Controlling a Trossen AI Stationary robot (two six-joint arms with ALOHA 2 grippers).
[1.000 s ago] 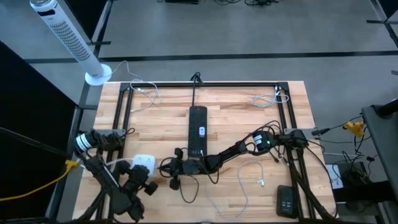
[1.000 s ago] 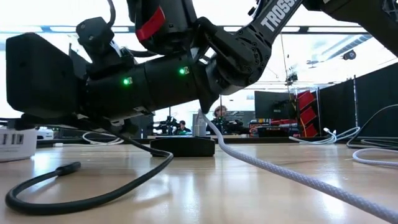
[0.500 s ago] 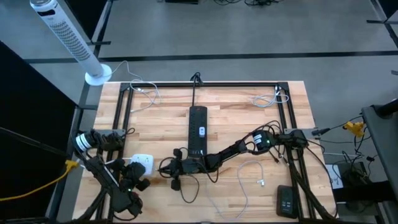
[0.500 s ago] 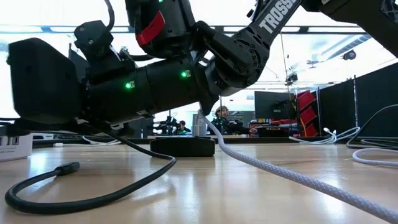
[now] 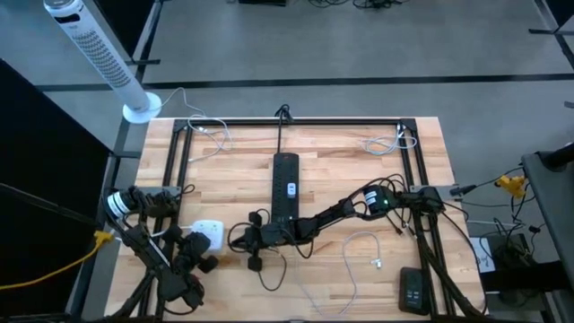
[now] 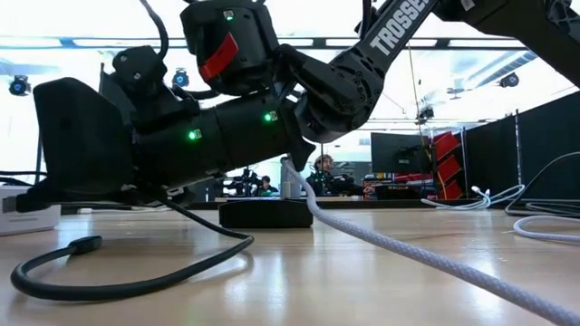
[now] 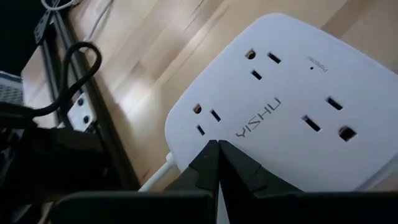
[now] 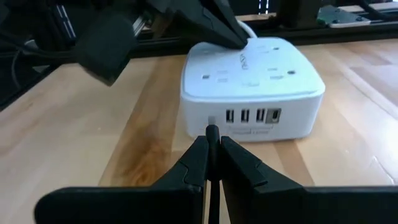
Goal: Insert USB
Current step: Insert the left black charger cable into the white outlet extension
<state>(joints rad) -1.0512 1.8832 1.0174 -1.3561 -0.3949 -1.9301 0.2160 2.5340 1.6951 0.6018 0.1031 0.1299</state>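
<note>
Change: since a second ago the left gripper (image 5: 199, 260) has drawn back from beside the white power hub (image 5: 207, 236) toward the table's front-left corner, and the right gripper (image 5: 244, 240) has eased a little lower; in the low view the white box (image 6: 27, 215) now sits clearer at the left edge.
White power hub: flat on the wooden table (image 5: 341, 170), left of centre near the front; top face carries outlets, and the side facing the right gripper shows a row of USB ports (image 8: 252, 116).
Right gripper: low over the table, just beside the hub and apart from it; jaws closed on a thin dark plug tip (image 8: 212, 132) that points at the port row, near its left end.
Dark cable: loops across the table from the right gripper (image 6: 118, 272).
Left gripper: its fingers (image 7: 214, 168) are pressed together with nothing between them, tip over the hub's edge in its wrist view; the right wrist view shows that tip (image 8: 227, 34) touching the hub's far top edge.
Black power strip: lies lengthwise at the table's centre (image 5: 285, 184), behind the right gripper.
White braided cable: (image 6: 408, 249) runs forward across the table in the low view.
</note>
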